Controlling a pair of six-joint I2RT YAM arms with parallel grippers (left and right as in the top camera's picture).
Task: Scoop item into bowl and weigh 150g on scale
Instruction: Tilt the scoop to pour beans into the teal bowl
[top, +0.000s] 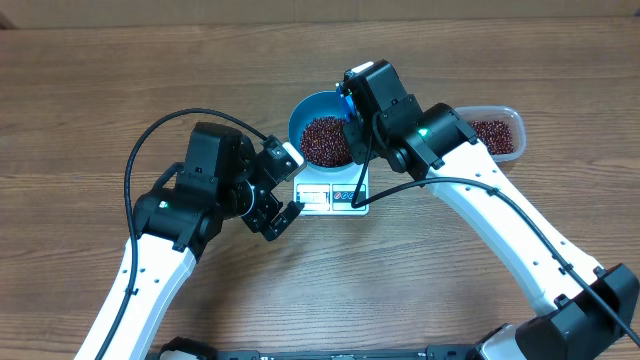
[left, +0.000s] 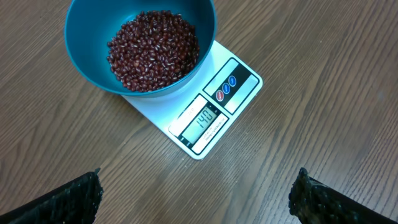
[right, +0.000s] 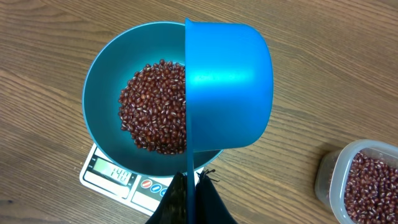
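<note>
Small dark red-brown beans (right: 149, 109) lie heaped inside the round teal-blue bowl (right: 102, 74), which stands on the white flat square scale (left: 165, 112). Its display (left: 204, 119), at 6 o'clock of the bowl in the right wrist view, seems to read 140, but the digits are small. The right gripper (right: 189, 193) is clamped on the handle of the small blue plastic scoop (right: 230, 81), tipped on its side over the bowl's 3 o'clock half. The left gripper (left: 194, 196) hangs over the brown wooden table (left: 323, 93), its 2 fingers wide apart, holding nothing. A clear plastic tub (right: 329, 171) with more beans sits at 4 o'clock.
</note>
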